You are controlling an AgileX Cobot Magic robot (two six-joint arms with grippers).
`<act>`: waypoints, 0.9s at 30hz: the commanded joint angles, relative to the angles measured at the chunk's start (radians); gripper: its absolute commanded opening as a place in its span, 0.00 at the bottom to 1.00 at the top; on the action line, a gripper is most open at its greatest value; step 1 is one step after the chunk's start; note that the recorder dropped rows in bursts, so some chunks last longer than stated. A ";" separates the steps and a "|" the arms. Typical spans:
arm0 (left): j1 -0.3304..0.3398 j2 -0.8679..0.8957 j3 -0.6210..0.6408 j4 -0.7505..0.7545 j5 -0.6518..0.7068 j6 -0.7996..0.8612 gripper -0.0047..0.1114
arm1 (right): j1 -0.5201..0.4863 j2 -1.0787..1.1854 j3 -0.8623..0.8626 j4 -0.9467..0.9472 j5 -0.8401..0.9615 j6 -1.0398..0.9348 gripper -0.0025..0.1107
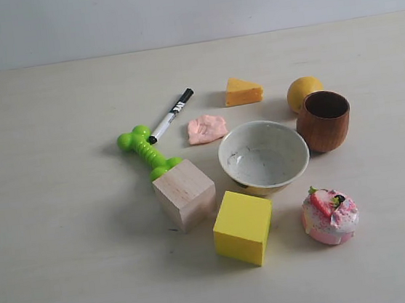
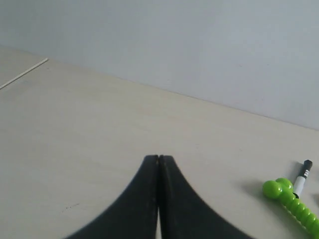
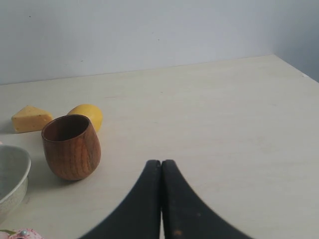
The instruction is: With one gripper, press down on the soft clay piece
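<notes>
1 soft clay piece (image 1: 206, 128) lies flat on the pale table (image 1: 55, 270), among 10 objects grouped near its middle. In the exterior view the clay rests between 1 black-and-white marker (image 1: 171, 115) on its left and 1 white bowl (image 1: 264, 156) at its lower right, touching neither. 1 cheese wedge (image 1: 242, 91) sits just behind it. Around them stand 1 green bone toy (image 1: 148, 152), 2 cubes, namely 1 wooden cube (image 1: 185, 194) and 1 yellow cube (image 1: 243, 226), 1 wooden cup (image 1: 323, 120), 1 yellow fruit (image 1: 303, 91) and 1 cupcake (image 1: 330, 214). The left gripper (image 2: 158, 159) hangs over bare tabletop, jaws clenched together on nothing. The right gripper (image 3: 161, 163) is likewise clenched and empty, with the cup, fruit and cheese wedge in its camera's view.
</notes>
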 commanded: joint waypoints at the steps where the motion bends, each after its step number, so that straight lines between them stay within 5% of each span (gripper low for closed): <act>1: 0.003 -0.012 0.086 -0.005 -0.113 0.000 0.04 | 0.002 -0.006 0.004 0.000 -0.007 -0.002 0.02; 4: 0.003 -0.017 0.110 -0.005 -0.168 0.000 0.04 | 0.002 -0.006 0.004 0.000 -0.007 -0.002 0.02; 16: 0.001 -0.064 0.110 0.001 0.011 0.052 0.04 | 0.002 -0.006 0.004 0.000 -0.007 -0.001 0.02; 27: -0.027 -0.064 0.110 -0.001 0.030 0.057 0.04 | 0.002 -0.006 0.004 0.000 -0.007 -0.002 0.02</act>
